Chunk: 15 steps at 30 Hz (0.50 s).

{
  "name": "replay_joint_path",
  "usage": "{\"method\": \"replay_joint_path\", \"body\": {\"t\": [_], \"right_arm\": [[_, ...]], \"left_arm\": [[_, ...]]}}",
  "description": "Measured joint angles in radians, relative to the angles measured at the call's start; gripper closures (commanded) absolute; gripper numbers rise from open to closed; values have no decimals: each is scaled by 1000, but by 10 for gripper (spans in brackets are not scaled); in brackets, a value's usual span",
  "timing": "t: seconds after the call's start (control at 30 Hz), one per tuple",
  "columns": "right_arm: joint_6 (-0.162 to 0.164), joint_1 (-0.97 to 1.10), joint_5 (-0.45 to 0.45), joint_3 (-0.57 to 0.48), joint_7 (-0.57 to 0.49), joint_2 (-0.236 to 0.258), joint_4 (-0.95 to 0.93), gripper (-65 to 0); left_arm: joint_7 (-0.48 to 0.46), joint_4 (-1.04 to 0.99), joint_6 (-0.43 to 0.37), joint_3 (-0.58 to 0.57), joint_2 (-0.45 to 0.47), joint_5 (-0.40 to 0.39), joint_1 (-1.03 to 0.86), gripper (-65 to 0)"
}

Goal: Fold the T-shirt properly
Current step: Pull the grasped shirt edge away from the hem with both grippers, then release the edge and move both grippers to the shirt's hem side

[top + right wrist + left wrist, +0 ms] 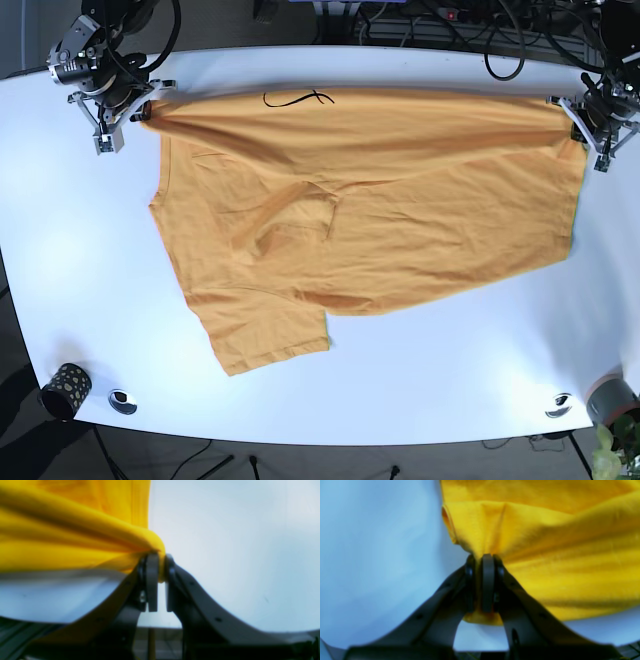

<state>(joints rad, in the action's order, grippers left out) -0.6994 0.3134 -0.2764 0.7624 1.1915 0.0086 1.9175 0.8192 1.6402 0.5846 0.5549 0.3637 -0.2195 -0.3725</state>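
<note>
A yellow T-shirt point(370, 210) lies spread across the white table point(450, 370), its far edge pulled taut between both grippers. One sleeve point(265, 340) points toward the near left. My left gripper point(582, 120) sits at the far right, shut on a bunched corner of the T-shirt point(570, 567); up close the left gripper point(483, 560) has cloth squeezed between its pads. My right gripper point(133, 112) is at the far left, and in the wrist view this right gripper point(161, 558) is shut on a fold of the T-shirt point(62, 550).
A dark patterned cup point(62, 388) and a metal disc point(123, 401) sit at the near left corner. Another disc point(560, 405) and a grey cup point(612, 398) are at the near right. Cables point(450, 20) run behind the table's far edge.
</note>
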Motion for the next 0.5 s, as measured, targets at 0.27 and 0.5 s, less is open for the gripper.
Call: {"method": "replay_joint_path", "body": {"t": [0.27,0.5], "right_arm": [[0,69,0,0,-1,-1,6,-40],[2,92,7,0,6,0,6,-252]], "left_arm": [[0,61,0,1,-13,2,-84,-69],[0,78,0,29,-23,-2,-88,-406]]}}
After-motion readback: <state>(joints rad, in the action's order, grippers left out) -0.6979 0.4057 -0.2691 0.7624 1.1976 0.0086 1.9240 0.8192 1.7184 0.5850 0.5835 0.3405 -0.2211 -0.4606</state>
